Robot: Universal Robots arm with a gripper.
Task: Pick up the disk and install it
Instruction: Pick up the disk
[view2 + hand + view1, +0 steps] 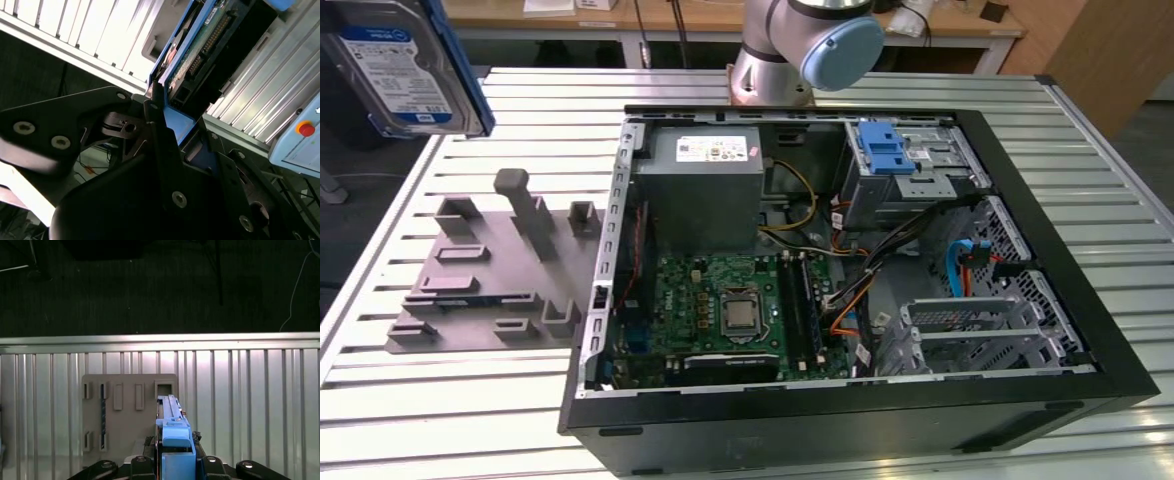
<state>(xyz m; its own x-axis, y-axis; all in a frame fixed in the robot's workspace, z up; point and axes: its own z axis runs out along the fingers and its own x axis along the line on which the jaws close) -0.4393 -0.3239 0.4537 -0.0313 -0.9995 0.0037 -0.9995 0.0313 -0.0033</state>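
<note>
The disk [400, 70], a silver drive with a blue-and-white label in a blue bracket, hangs high at the exterior view's upper left, well above the table and close to that camera. In the first wrist view the disk [172, 432] shows edge-on, clamped between the black fingers [210, 462] of my gripper [175, 465], above the grey fixture plate [130, 410]. The second wrist view shows my gripper [170, 120] shut on the blue bracket, with the disk's [200, 45] circuit side and connector facing out.
An open computer case [1067, 330] lies on the slatted metal table [467, 410], holding a grey power supply [700, 190], a motherboard [734, 310] and a silver drive cage with a blue latch [897, 158]. The grey fixture plate [494, 270] lies to the case's left. The arm's base [787, 50] stands behind.
</note>
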